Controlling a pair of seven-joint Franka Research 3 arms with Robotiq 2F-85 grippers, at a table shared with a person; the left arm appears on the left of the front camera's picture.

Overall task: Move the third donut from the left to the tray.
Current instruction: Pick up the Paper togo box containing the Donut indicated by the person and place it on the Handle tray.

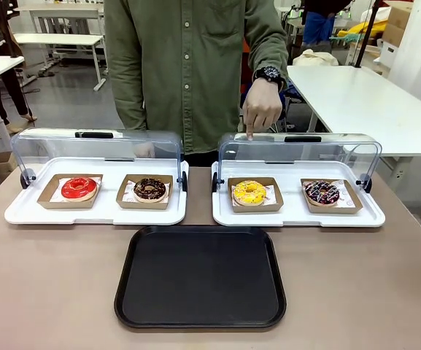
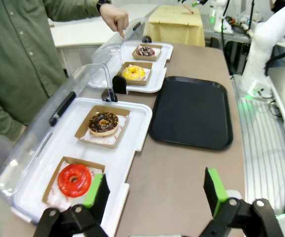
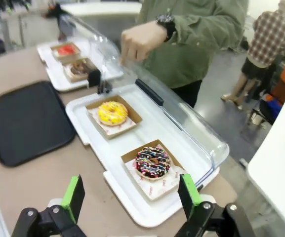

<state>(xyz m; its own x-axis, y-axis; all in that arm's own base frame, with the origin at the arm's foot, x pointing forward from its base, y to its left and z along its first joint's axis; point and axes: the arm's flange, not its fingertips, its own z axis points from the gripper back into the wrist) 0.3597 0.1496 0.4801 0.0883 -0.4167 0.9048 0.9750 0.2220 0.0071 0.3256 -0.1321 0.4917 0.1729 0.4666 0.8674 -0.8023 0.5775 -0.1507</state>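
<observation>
The left tool (image 2: 156,190) and right tool (image 3: 131,191) hang over the table (image 1: 49,292) with fingers spread wide, holding nothing. The yellow donut (image 3: 112,113) sits on its cardboard square (image 3: 126,124) in a white display tray (image 3: 147,207), ahead of the right tool and beyond a chocolate sprinkled donut (image 3: 152,162). The black tray (image 3: 26,121) lies ahead to that tool's left. A person's hand (image 3: 140,42) points at the open clear lid (image 3: 191,123).
</observation>
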